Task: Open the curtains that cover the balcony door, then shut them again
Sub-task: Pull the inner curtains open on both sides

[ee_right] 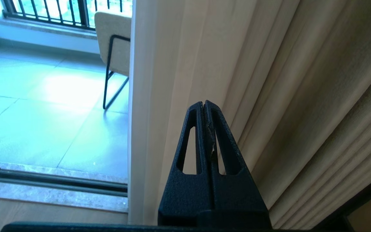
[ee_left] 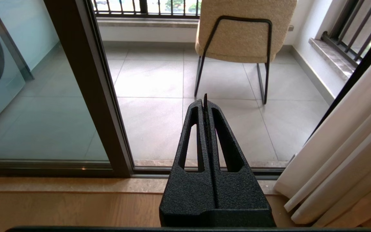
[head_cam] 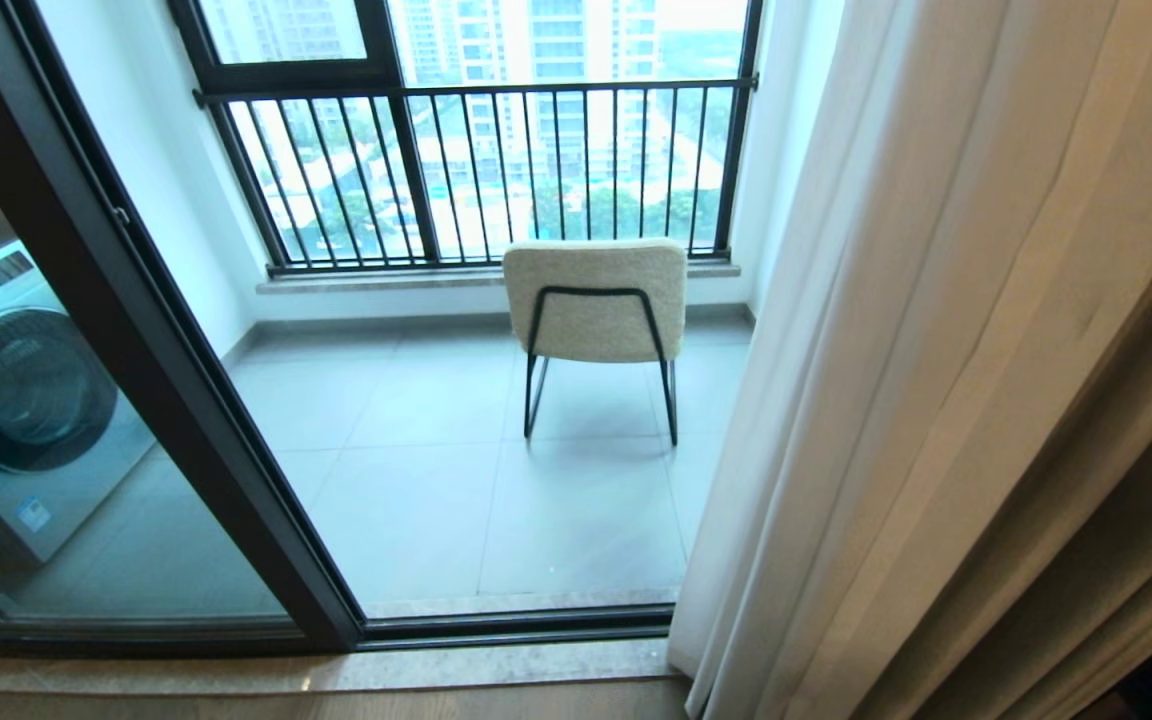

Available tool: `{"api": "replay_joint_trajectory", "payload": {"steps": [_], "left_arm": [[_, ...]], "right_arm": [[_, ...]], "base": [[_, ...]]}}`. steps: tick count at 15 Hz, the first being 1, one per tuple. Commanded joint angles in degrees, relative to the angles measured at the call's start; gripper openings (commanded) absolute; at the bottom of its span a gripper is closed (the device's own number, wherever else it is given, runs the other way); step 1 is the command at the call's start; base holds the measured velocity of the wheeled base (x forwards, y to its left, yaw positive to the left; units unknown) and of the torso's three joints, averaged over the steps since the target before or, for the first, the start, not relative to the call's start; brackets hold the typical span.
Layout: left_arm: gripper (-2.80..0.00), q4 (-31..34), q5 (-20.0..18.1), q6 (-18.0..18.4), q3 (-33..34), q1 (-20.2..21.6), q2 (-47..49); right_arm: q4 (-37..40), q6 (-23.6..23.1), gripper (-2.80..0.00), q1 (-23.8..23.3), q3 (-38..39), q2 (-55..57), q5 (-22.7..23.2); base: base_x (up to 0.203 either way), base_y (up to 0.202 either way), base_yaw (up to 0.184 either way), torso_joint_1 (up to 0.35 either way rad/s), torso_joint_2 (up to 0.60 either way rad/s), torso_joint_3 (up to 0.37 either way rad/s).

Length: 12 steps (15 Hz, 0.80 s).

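Observation:
The sheer white curtains [head_cam: 866, 350] hang bunched at the right side of the doorway, their hem near the sill. The balcony door [head_cam: 151, 370], a glass panel in a dark frame, stands at the left, and the opening between is uncovered. My right gripper [ee_right: 204, 102] is shut just in front of the curtains [ee_right: 172, 64], with no fabric showing between its fingers. My left gripper [ee_left: 204, 100] is shut and empty, pointing at the threshold between the door frame [ee_left: 89, 80] and the curtains [ee_left: 343, 145]. Neither gripper shows in the head view.
Thicker tan drapes [head_cam: 1116, 500] hang right of the sheer panels. On the tiled balcony stand a cream chair [head_cam: 596, 300] on black legs and a washing machine [head_cam: 26, 400] behind the glass. A black-barred railing window [head_cam: 496, 170] closes the far side. A stone sill [head_cam: 336, 668] lies below.

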Motion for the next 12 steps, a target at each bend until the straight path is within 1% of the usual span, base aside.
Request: {"api": "replay_joint_trajectory", "payload": {"steps": [1, 2, 3, 4, 5, 6, 7, 8, 10, 12], "left_arm": [[-2.80, 0.0, 0.1, -0.1, 0.0, 0.0, 0.0], [-2.80, 0.0, 0.1, -0.1, -0.1, 0.0, 0.0], [-2.80, 0.0, 0.0, -0.1, 0.0, -0.1, 0.0], [-2.80, 0.0, 0.1, -0.1, -0.1, 0.0, 0.0], [-2.80, 0.0, 0.1, -0.1, 0.0, 0.0, 0.0], [-2.80, 0.0, 0.0, -0.1, 0.0, 0.0, 0.0], [-2.80, 0.0, 0.0, -0.1, 0.0, 0.0, 0.0], [-2.80, 0.0, 0.0, -0.1, 0.0, 0.0, 0.0], [-2.80, 0.0, 0.0, -0.1, 0.0, 0.0, 0.0], [-2.80, 0.0, 0.1, -0.1, 0.0, -0.1, 0.0]], "right_arm": [[0.4, -0.1, -2.80, 0.1, 2.4, -0.5, 0.0], [1.0, 0.1, -2.80, 0.5, 3.0, -0.5, -0.5], [1.9, 0.3, -2.80, 2.4, 3.7, -0.8, -2.3], [2.6, 0.4, -2.80, 5.3, 4.2, -1.6, -4.2], [3.0, 0.2, -2.80, 8.0, 6.1, -3.0, -7.6], [2.6, 0.0, -2.80, 8.3, 8.4, -3.4, -10.3], [0.7, 0.1, -2.80, 8.2, 9.8, -4.0, -11.6], [0.1, 0.0, -2.80, 8.1, 9.9, -4.4, -11.6], [2.7, 0.4, -2.80, 7.3, 9.9, -7.5, -10.5], [8.5, 0.8, -2.80, 6.8, 9.9, -14.9, -9.3]], "base": [[0.000, 0.000, 0.000, 0.000, 0.00, 0.000], [0.000, 0.000, 0.000, 0.000, 0.00, 0.000], [0.000, 0.000, 0.000, 0.000, 0.00, 0.000], [0.000, 0.000, 0.000, 0.000, 0.00, 0.000], [0.000, 0.000, 0.000, 0.000, 0.00, 0.000], [0.000, 0.000, 0.000, 0.000, 0.00, 0.000], [0.000, 0.000, 0.000, 0.000, 0.00, 0.000], [0.000, 0.000, 0.000, 0.000, 0.00, 0.000], [0.000, 0.000, 0.000, 0.000, 0.00, 0.000], [0.000, 0.000, 0.000, 0.000, 0.00, 0.000]]}}
